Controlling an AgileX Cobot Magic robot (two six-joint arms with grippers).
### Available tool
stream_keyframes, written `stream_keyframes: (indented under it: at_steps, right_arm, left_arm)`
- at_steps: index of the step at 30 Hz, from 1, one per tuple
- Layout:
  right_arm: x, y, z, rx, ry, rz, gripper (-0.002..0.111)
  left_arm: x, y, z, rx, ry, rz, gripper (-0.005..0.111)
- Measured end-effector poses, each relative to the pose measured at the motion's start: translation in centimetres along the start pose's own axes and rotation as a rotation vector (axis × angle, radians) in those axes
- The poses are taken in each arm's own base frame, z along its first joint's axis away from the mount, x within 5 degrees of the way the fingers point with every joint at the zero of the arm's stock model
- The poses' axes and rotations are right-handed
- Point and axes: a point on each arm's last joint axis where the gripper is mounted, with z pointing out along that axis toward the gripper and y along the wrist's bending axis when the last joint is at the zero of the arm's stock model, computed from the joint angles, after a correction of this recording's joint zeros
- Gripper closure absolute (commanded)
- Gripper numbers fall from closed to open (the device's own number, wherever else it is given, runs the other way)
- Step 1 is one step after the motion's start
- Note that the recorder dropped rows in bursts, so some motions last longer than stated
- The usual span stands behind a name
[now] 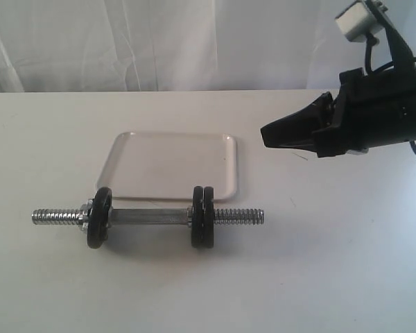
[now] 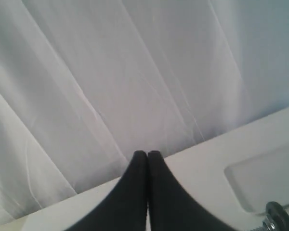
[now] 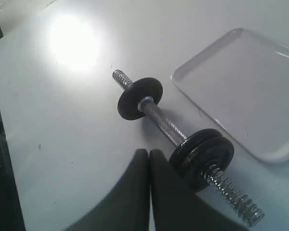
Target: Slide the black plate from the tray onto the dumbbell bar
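Note:
The dumbbell bar (image 1: 149, 217) lies on the white table in front of the tray (image 1: 173, 166). Three alike black plates are threaded on it: a single one (image 1: 98, 218) near its left end and a pair pressed together (image 1: 202, 217) near its right end. No disc lies on the tray. My right gripper (image 1: 263, 135) hangs shut above the table, right of the tray and apart from the bar. In the right wrist view it (image 3: 149, 152) holds nothing, with the pair (image 3: 202, 156) just beyond it. My left gripper (image 2: 147, 153) is shut on nothing, facing the curtain.
A white curtain (image 1: 194, 41) hangs behind the table's far edge. The bar's threaded ends (image 1: 55, 217) stick out past the plates on both sides. A corner of the tray (image 2: 265, 178) shows in the left wrist view.

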Motion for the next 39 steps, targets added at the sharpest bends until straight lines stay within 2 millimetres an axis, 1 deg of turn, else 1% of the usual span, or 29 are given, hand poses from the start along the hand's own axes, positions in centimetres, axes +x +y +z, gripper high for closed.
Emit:
stream_keyframes:
  at_steps: [3, 5, 11, 25, 27, 30, 31, 35, 39]
  right_arm:
    - [0.0, 0.0, 0.0, 0.0, 0.0, 0.0, 0.108]
    - [0.0, 0.0, 0.0, 0.0, 0.0, 0.0, 0.108]
    - [0.0, 0.0, 0.0, 0.0, 0.0, 0.0, 0.108]
    - [0.0, 0.0, 0.0, 0.0, 0.0, 0.0, 0.108]
    - [0.0, 0.0, 0.0, 0.0, 0.0, 0.0, 0.108]
    - [0.0, 0.0, 0.0, 0.0, 0.0, 0.0, 0.108]
    - [0.0, 0.0, 0.0, 0.0, 0.0, 0.0, 0.108]
    - [0.0, 0.0, 0.0, 0.0, 0.0, 0.0, 0.108]
    - [0.0, 0.0, 0.0, 0.0, 0.0, 0.0, 0.108]
  left_arm:
    - [0.1, -0.6, -1.3, -0.073, -0.022, 0.009, 0.107]
    - [0.0, -1.0, -1.6, -0.107, -0.018, 0.013, 0.107]
    - [-0.2, -1.5, -1.5, -0.169, 0.006, 0.021, 0.107]
    - [-0.1, -1.6, -1.5, -0.17, 0.013, 0.021, 0.107]
    - [0.2, -1.6, -1.1, -0.166, 0.025, 0.019, 0.107]
    - [1.5, -1.8, 0.1, -0.148, 0.074, 0.013, 0.107]
    - [2.2, -1.9, 0.7, -0.137, 0.103, 0.009, 0.107]
    - [6.0, -2.7, 3.7, -0.089, 0.234, -0.007, 0.107]
    - [9.7, -3.4, 6.3, -0.076, 0.285, -0.045, 0.107]
